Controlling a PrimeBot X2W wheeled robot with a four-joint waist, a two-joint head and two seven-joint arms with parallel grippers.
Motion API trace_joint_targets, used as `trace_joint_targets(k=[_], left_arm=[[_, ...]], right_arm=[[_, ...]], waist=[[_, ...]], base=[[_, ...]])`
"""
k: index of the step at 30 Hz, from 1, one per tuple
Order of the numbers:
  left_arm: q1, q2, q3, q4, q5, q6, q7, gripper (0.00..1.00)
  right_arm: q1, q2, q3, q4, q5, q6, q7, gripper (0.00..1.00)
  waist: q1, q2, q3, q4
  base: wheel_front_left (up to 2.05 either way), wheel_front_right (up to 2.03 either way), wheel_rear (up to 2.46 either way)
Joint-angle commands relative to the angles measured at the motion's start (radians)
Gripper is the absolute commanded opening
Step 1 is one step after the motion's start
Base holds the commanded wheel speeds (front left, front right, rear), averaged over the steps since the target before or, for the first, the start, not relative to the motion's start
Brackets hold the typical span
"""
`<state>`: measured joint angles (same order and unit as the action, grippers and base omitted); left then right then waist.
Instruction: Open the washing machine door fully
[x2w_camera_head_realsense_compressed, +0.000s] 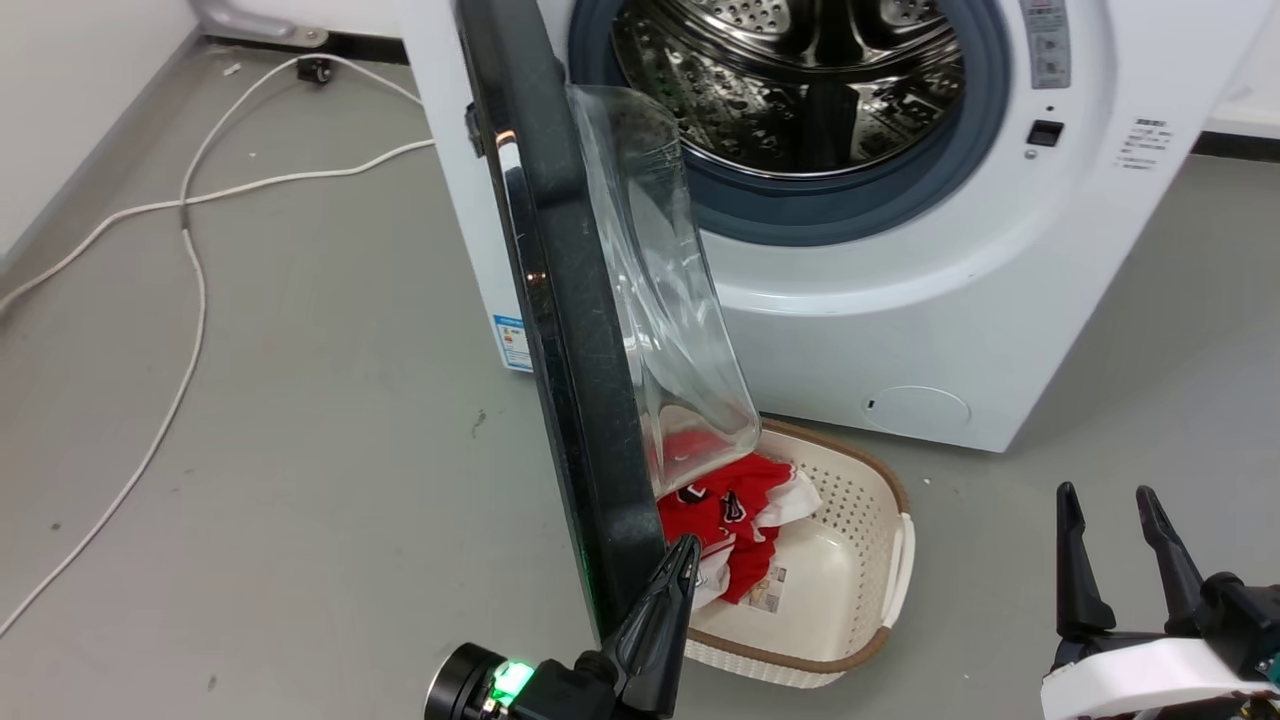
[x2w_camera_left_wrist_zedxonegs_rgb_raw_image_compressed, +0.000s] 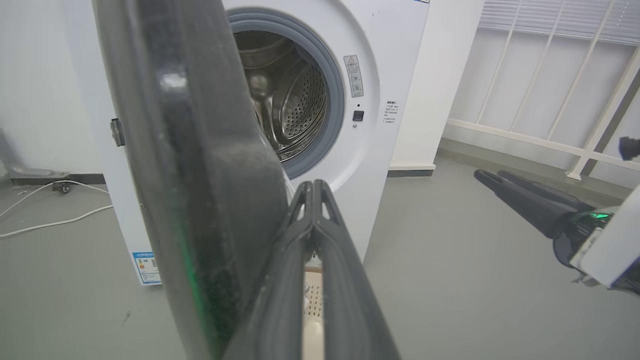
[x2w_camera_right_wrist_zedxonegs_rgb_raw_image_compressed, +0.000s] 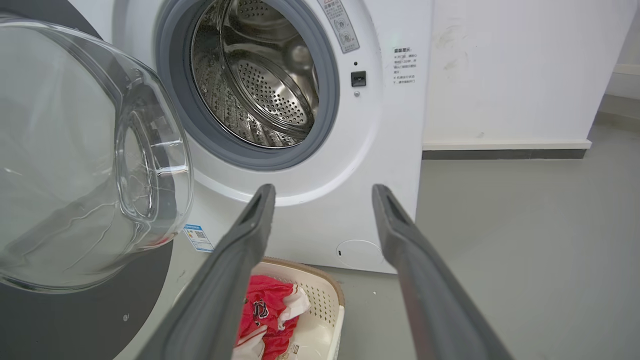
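In the head view, the white washing machine (x2w_camera_head_realsense_compressed: 900, 300) stands at the far side with its steel drum (x2w_camera_head_realsense_compressed: 800, 80) exposed. The washing machine door (x2w_camera_head_realsense_compressed: 560, 300) is hinged on the left and swung out towards the robot, seen edge-on, roughly square to the machine's front. Its glass bowl (x2w_camera_head_realsense_compressed: 670, 300) bulges to the right. On the floor under the door's near end sits a cream laundry basket (x2w_camera_head_realsense_compressed: 903, 560) holding crumpled red and white clothing (x2w_camera_head_realsense_compressed: 725, 510). The left gripper (x2w_camera_head_realsense_compressed: 683, 555) has its fingers pressed together, with the tip at the door's lower near rim on the bowl side; whether it touches is unclear. The right gripper (x2w_camera_head_realsense_compressed: 1105, 495) hangs near right, fingers spread and empty.

In the left wrist view, the left gripper (x2w_camera_left_wrist_zedxonegs_rgb_raw_image_compressed: 312, 186) is closed with nothing between its fingers. The door's black edge (x2w_camera_left_wrist_zedxonegs_rgb_raw_image_compressed: 190, 150) is close on the left and the drum (x2w_camera_left_wrist_zedxonegs_rgb_raw_image_compressed: 290, 110) is beyond. The right gripper (x2w_camera_left_wrist_zedxonegs_rgb_raw_image_compressed: 492, 176) is well off to the right.

In the right wrist view, the right gripper (x2w_camera_right_wrist_zedxonegs_rgb_raw_image_compressed: 324, 190) is spread wide and points at the machine (x2w_camera_right_wrist_zedxonegs_rgb_raw_image_compressed: 390, 150). The glass bowl (x2w_camera_right_wrist_zedxonegs_rgb_raw_image_compressed: 90, 165) is on the left. Below, the basket (x2w_camera_right_wrist_zedxonegs_rgb_raw_image_compressed: 320, 295) holds the red and white clothing (x2w_camera_right_wrist_zedxonegs_rgb_raw_image_compressed: 265, 310).
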<state>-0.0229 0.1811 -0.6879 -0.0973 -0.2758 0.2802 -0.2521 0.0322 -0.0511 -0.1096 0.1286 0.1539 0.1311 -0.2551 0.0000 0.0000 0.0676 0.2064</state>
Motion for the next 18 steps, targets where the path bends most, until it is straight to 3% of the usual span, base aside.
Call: trace_joint_targets(k=[1,18], left_arm=[[0.012,0.013,0.018,0.003,0.000,0.015,0.004,0.00],[0.057,0.039,0.094,-0.038,-0.024,0.073,-0.007,0.00]], right_arm=[[0.010,0.002,0.000,-0.005,0.002,-0.001,-0.001,1.00],[0.016,0.002,-0.013,-0.037,-0.014,-0.001,0.018,1.00]], waist=[[0.0000,0.0000,0.002,0.020],[0.0000,0.0000,0.024,0.198]], base=[[0.00,0.00,0.00],[0.00,0.00,0.00]])
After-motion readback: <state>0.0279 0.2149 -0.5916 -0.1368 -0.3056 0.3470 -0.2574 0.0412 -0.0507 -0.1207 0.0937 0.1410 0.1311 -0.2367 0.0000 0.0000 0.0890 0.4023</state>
